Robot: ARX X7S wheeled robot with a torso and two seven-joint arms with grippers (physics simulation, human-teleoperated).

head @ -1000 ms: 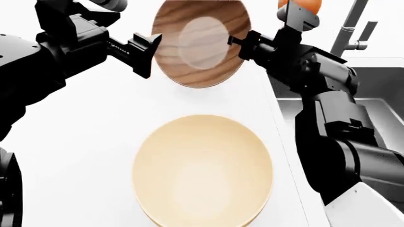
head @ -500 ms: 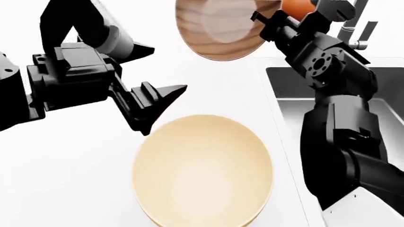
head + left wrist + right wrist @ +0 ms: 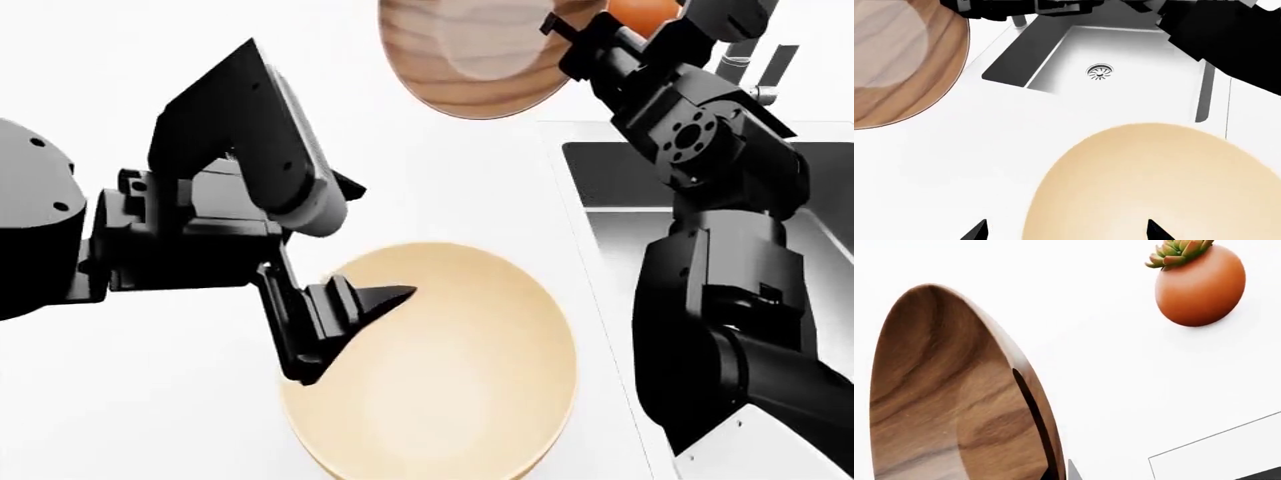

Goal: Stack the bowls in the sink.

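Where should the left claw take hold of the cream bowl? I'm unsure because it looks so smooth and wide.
Probably by the rim. The cream bowl sits upright and open on the counter, too wide to span, so pinch its thin wall from above at the far-left edge, where the left claw hovers open.

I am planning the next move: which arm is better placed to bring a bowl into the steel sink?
Probably the right. The right gripper already clamps the dark brown wooden bowl's rim, beside the grey sink. The left gripper is open over the cream-beige bowl, farther away.
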